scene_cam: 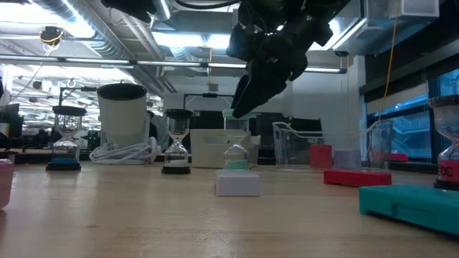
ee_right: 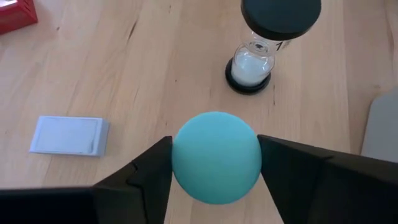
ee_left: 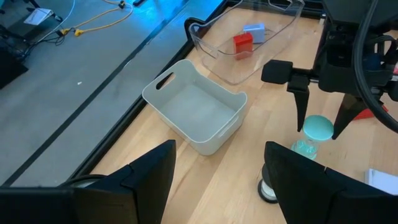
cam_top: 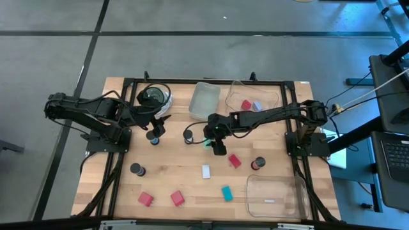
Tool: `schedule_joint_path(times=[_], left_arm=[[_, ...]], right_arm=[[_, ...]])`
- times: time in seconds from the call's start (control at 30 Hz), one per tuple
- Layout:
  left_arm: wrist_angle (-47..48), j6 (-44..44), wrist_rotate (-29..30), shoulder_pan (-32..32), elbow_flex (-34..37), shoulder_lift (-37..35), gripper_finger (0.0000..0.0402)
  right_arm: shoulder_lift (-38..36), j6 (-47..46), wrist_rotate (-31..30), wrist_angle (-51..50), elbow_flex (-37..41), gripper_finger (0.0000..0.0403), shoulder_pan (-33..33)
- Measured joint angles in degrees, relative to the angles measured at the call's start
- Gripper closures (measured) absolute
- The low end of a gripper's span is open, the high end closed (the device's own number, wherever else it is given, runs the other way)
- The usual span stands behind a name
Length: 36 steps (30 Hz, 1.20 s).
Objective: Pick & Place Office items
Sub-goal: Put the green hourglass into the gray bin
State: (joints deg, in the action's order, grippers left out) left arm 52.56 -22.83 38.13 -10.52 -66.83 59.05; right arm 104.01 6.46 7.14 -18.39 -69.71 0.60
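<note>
A small hourglass with teal round caps (ee_right: 216, 157) stands upright near the wooden table's (cam_top: 172, 179) middle, between the right gripper's (cam_top: 213, 135) dark fingers (ee_left: 303, 112), which flank its top cap; whether they grip it, I cannot tell. A black-capped hourglass (ee_right: 266, 37) stands nearby. The left gripper (cam_top: 155, 125) hovers open, empty.

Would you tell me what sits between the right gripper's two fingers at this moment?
The teal-capped hourglass: its round top fills the gap of the right gripper, fingers flanking it, seen in the right wrist view.
</note>
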Motion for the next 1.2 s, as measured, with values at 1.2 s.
schedule_joint_path(times=[1.2], left_arm=[[0.0,0.0,1.9,0.0,0.0,0.0,0.0162]], right_arm=[[-10.9,-11.9,-11.6,3.7,0.0,0.0193,-23.3]])
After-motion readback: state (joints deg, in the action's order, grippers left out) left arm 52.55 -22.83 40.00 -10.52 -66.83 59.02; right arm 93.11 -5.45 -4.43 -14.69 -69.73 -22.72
